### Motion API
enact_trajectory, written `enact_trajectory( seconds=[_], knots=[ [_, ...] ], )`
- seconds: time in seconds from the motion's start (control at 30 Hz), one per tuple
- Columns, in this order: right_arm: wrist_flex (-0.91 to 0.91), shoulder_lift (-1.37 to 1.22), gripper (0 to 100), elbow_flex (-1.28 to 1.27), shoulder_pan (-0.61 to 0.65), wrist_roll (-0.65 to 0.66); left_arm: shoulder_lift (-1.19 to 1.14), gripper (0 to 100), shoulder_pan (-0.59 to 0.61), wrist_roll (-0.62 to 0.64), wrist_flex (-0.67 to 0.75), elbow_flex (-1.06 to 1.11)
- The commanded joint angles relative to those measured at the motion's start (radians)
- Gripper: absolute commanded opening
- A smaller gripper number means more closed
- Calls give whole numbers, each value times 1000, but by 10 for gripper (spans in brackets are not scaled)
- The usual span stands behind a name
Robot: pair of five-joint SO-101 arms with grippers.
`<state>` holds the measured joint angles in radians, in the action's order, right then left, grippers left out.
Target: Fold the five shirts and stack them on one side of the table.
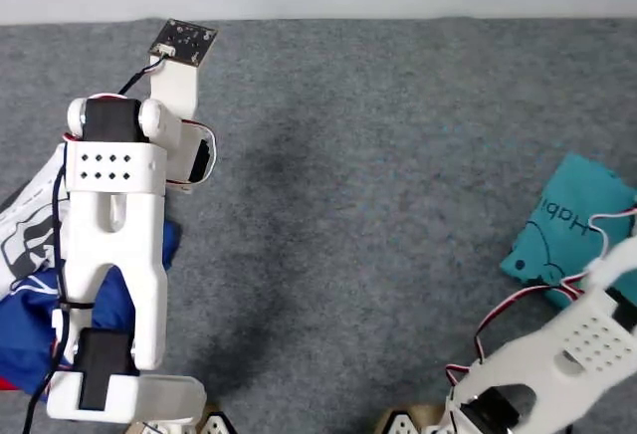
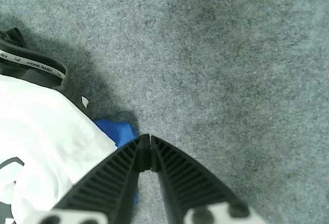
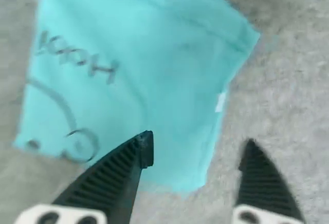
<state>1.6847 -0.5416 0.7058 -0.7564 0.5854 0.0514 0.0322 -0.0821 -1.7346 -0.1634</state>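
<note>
Beside the white shirt, my left gripper is clenched on nothing; my right gripper gapes above the teal shirt

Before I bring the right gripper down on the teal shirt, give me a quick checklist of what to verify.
1. The right gripper is open: ok.
2. It sits over the teal shirt: ok, one finger above the cloth, the other past its edge.
3. The teal shirt is folded: ok, it looks like a compact rectangle.
4. The left gripper is out of the way: ok, shut over bare table.
5. Other shirts folded: not ok, the white shirt and blue shirt lie crumpled.
6. Five shirts counted: cannot tell; a dark garment also shows.
</note>
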Motion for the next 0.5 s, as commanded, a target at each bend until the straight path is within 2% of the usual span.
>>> enact_trajectory(
  seconds=[0.0,0.07,0.13,0.47],
  knots=[
    [96,70,0,49,81,-2,43,6,-2,-6,-18,-2],
    [108,53,41,21,108,-6,43,6,-2,-6,-18,-2],
    [108,27,6,-11,142,-6,43,6,-2,-6,-18,-2],
    [45,-257,9,-80,278,-124,43,6,-2,-6,-18,-2]
  ],
)
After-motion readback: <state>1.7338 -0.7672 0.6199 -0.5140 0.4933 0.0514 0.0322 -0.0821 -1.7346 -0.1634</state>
